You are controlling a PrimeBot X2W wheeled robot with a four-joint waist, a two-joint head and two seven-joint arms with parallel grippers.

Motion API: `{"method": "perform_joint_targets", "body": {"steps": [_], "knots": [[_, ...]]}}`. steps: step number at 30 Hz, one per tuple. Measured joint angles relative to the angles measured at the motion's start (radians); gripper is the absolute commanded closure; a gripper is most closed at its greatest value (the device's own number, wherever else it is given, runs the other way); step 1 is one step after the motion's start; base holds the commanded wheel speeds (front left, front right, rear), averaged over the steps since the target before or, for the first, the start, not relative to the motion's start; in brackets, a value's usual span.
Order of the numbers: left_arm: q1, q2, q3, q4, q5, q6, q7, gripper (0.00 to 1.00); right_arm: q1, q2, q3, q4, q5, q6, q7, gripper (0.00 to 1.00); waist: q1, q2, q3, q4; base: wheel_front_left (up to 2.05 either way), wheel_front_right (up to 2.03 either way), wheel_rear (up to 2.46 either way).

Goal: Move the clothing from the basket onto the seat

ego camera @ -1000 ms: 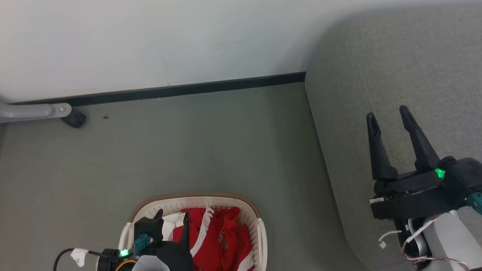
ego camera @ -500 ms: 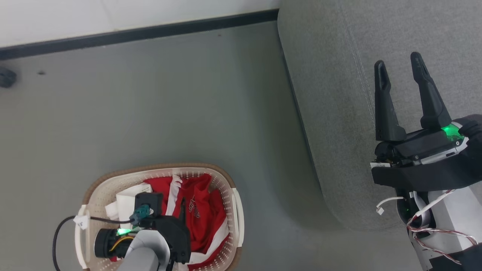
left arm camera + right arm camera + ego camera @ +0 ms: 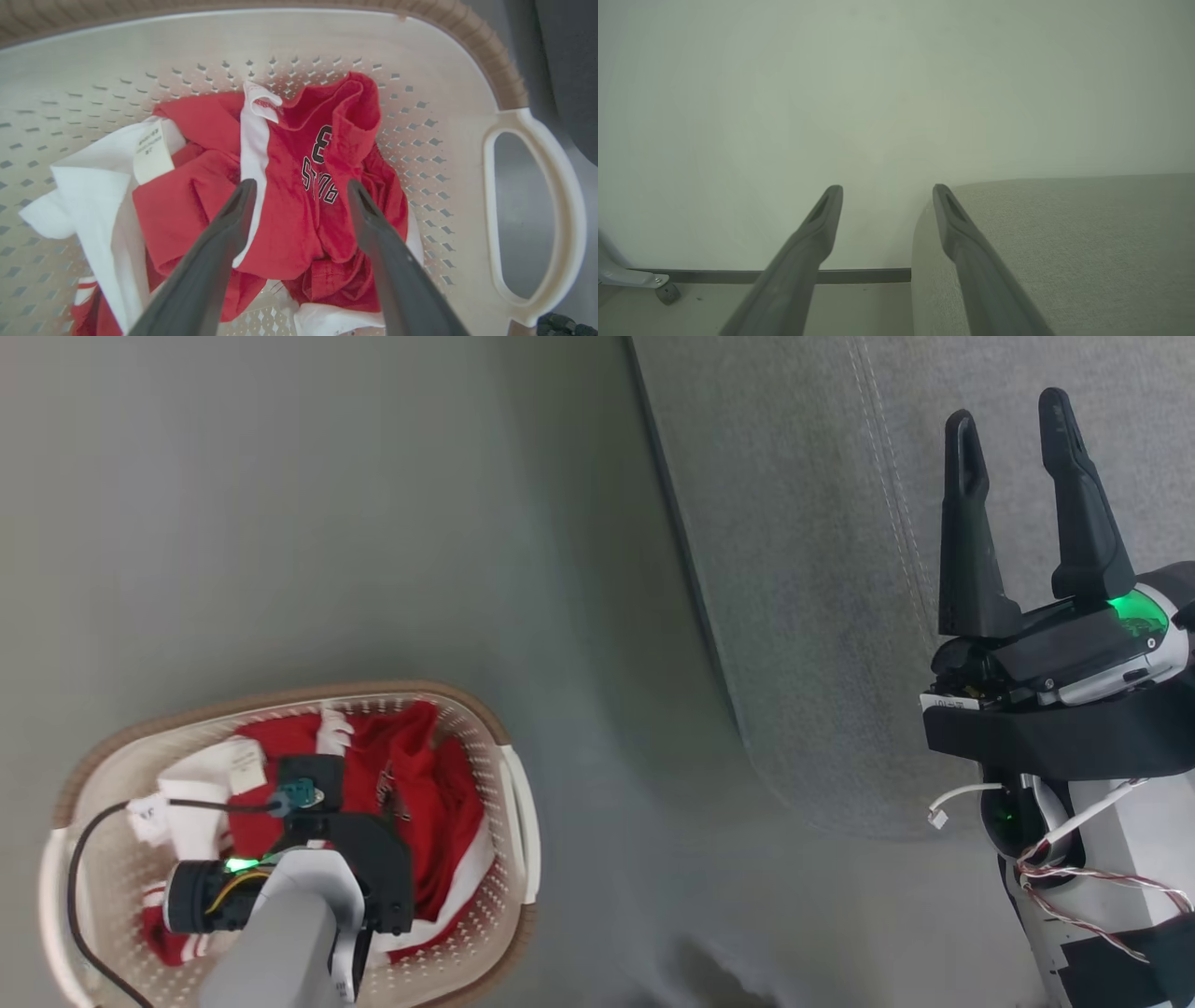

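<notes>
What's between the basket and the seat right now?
Just bare grey floor. In the head view nothing lies between the basket and the seat.

The head camera looks steeply down from above at middle range, taking in the floor [image 3: 327, 523], the basket [image 3: 271, 693] at lower left and the seat [image 3: 822, 569] at upper right, with the right hand [image 3: 1008, 411] over the seat. The left wrist camera sits close above the basket, facing down past the left hand [image 3: 301, 186] onto the clothing [image 3: 289, 219]. The right wrist camera faces level along the seat edge towards the wall [image 3: 878, 93] and skirting strip [image 3: 864, 275], with nothing near it. Head and left wrist views share basket and clothing. Head and right wrist views share the seat's edge.
</notes>
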Motion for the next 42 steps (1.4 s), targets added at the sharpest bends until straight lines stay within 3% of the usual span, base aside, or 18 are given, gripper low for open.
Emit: {"method": "perform_joint_targets", "body": {"steps": [19, 28, 29, 30, 42], "knots": [[-0.126, 0.050, 0.017, 0.083, 0.007, 0.009, 0.036, 0.00, -0.023, 0.038, -0.026, -0.039, 0.007, 0.019, 0.000, 0.00, -0.0001, 0.0000, 0.163, -0.096, 0.00, 0.00, 0.00], [-0.166, 0.026, 0.027, 0.122, 0.004, 0.010, 0.042, 0.01, -0.023, 0.041, -0.047, -0.048, 0.001, 0.027, 0.000, 0.00, -0.0001, -0.0001, 0.211, -0.102, 0.00, 0.00, 0.00], [-0.169, 0.027, 0.031, 0.125, 0.001, 0.010, 0.042, 0.67, -0.023, 0.042, -0.048, -0.048, -0.001, 0.027, 0.000, 0.00, -0.0001, -0.0001, 0.212, -0.101, 0.00, 0.00, 0.00], [-0.172, 0.026, 0.033, 0.130, -0.001, 0.010, 0.042, 0.97, -0.023, 0.044, -0.048, -0.048, -0.003, 0.028, 0.000, 0.00, -0.0001, -0.0002, 0.213, -0.101, 0.00, 0.00, 0.00], [-0.194, 0.022, 0.042, 0.181, -0.001, 0.019, 0.038, 1.00, -0.028, 0.059, -0.049, -0.041, -0.012, 0.037, 0.000, 0.00, -0.0001, -0.0002, 0.221, -0.095, 0.00, 0.00, 0.00]]}}
